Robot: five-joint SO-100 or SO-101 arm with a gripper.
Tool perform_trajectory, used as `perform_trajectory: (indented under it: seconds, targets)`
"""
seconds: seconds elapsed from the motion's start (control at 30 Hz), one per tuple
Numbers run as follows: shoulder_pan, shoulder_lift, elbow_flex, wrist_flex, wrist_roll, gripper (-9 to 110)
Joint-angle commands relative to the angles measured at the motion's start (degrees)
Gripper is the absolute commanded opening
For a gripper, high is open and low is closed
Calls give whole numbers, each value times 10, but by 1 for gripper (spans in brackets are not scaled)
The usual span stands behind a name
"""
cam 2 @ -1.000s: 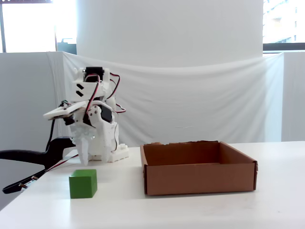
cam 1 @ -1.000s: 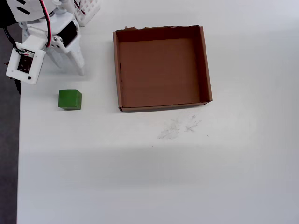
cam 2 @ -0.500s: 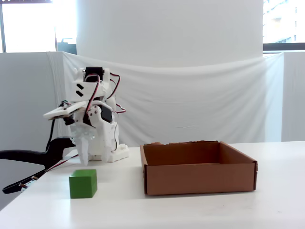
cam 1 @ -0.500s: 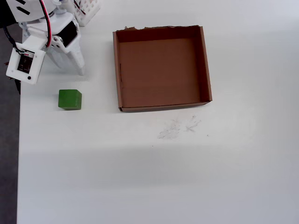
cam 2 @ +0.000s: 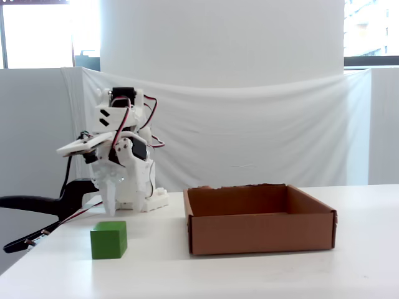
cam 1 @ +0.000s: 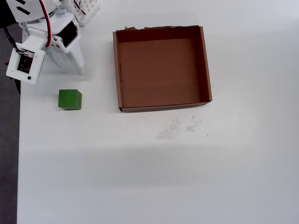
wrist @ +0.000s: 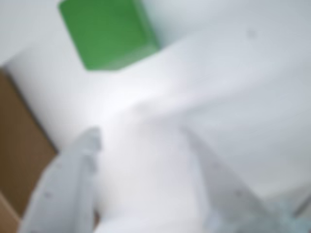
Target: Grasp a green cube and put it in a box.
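The green cube [cam 1: 70, 99] rests on the white table left of the box [cam 1: 116, 70], a shallow brown cardboard tray with nothing in it. In the fixed view the cube [cam 2: 108, 240] stands at the front left, apart from the box [cam 2: 259, 233]. My gripper [cam 1: 70, 65] hangs behind the cube, pointing down, a little above the table [cam 2: 111, 208]. The blurred wrist view shows both fingers spread over bare table, gripper [wrist: 141, 133] open and holding nothing. There the cube [wrist: 109, 31] lies ahead at the top left and a brown strip of the box [wrist: 19, 145] at the left.
A white lattice basket [cam 1: 88, 9] stands at the back left beside the arm's base. The table's left edge [cam 1: 19, 140] runs close to the cube. Faint scribbles [cam 1: 177, 127] mark the table in front of the box. A black clamp [cam 2: 37, 205] juts out at the left.
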Motion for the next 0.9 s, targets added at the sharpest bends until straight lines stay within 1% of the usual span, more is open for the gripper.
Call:
perform_trajectory:
  seconds: [0.0, 0.33, 0.5, 0.67, 0.87]
  targets:
    - [-4, 3, -2, -3, 5, 21]
    - [-6, 3, -2, -3, 5, 21]
    - [3, 0, -3, -4, 5, 19]
    - [-5, -29, -6, -31, -1, 19]
    - [-13, -129, -99, -71, -23, 19]
